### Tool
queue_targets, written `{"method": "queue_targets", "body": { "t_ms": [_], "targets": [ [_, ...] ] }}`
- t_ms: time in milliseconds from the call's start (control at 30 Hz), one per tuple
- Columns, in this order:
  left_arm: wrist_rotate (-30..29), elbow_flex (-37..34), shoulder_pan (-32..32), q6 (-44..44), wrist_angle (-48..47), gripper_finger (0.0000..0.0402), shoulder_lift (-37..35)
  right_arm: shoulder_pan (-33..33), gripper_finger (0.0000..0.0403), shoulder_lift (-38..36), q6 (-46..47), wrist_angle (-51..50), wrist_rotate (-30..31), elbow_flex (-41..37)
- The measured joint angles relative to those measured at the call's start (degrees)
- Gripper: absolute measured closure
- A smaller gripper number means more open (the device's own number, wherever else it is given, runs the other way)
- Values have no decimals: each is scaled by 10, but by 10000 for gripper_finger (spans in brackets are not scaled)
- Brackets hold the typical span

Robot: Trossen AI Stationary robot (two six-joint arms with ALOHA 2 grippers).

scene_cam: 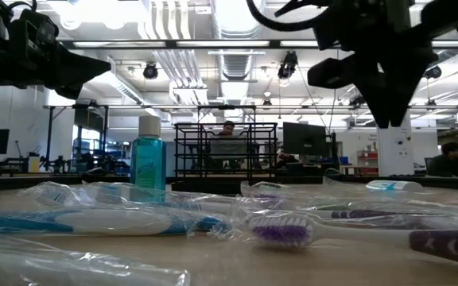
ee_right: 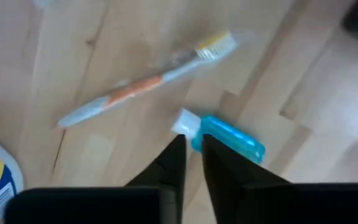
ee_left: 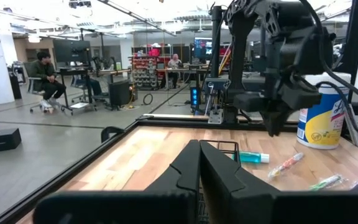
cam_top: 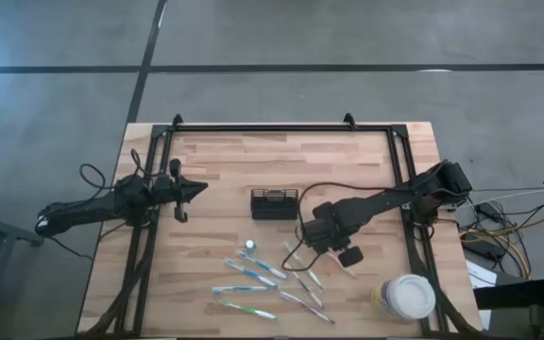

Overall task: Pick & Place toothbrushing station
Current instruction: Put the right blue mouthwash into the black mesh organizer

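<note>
The black wire-mesh caddy [cam_top: 274,203] stands upright on the middle of the wooden table. Wrapped toothbrushes [cam_top: 253,288] lie scattered on the table's near side, and a small blue bottle with a white cap [cam_top: 250,247] stands among them. My right gripper [cam_top: 315,236] hangs just right of the caddy, pointing down and well above the table, its fingers [ee_right: 191,144] a narrow gap apart with nothing between them. Below it on the wood lie a blue tube with a white cap [ee_right: 225,137] and an orange-handled toothbrush [ee_right: 148,81]. My left gripper [cam_top: 199,188] waits at the table's left, level and shut.
A large container with a white lid [cam_top: 407,297] stands at the near right corner. Black frame rails [cam_top: 281,127] run along the far and side edges. Bare wood lies between the caddy and the far rail. People sit at desks in the room beyond.
</note>
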Motion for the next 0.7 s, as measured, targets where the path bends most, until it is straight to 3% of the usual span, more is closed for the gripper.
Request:
{"method": "queue_targets", "body": {
  "t_ms": [133,367,700],
  "targets": [
    [0,0,0,0,-1,390,0,11,282,3,-46,17,3,-9],
    [0,0,0,-7,-7,390,0,27,198,25,-165,13,81,-11],
    [0,0,0,-8,-8,390,0,26,172,79,-234,11,85,-15]
  ]
}}
